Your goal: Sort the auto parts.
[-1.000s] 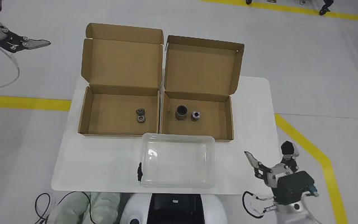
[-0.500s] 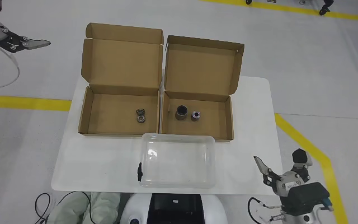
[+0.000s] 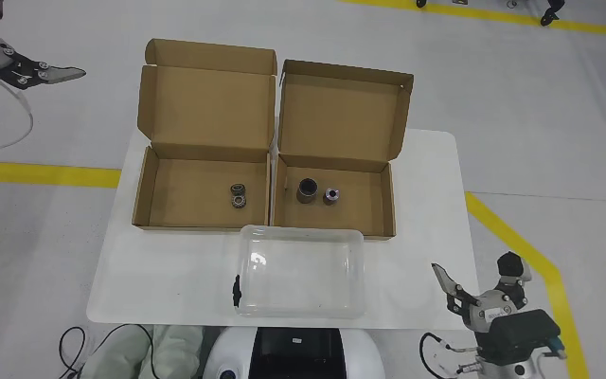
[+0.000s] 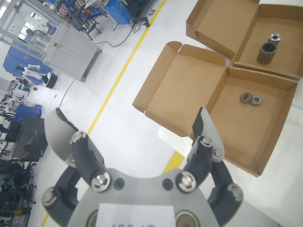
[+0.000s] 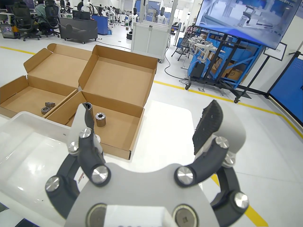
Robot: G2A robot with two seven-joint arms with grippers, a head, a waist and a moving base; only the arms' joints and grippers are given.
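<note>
Four auto parts in two boxes, both grippers spread with nothing held.
Top view: on the white table [image 3: 426, 237], two open cardboard boxes stand side by side in the upper middle of the frame. The left box [image 3: 180, 189] holds two ring bearings [image 3: 238, 194] that touch each other. The right box [image 3: 365, 194] holds one dark sleeve [image 3: 308, 190] and one smaller metal bushing [image 3: 329, 196] just beside it. One clear tray [image 3: 303, 284] lies at lower centre. The right gripper [image 3: 476, 275] sits at lower right by the table's corner, fingers wide apart. Left wrist view: the left gripper [image 4: 129, 112], fingers wide apart, hangs over the floor beside the bearings' box. Right wrist view: the right gripper's fingers stand spread, near the tray.
</note>
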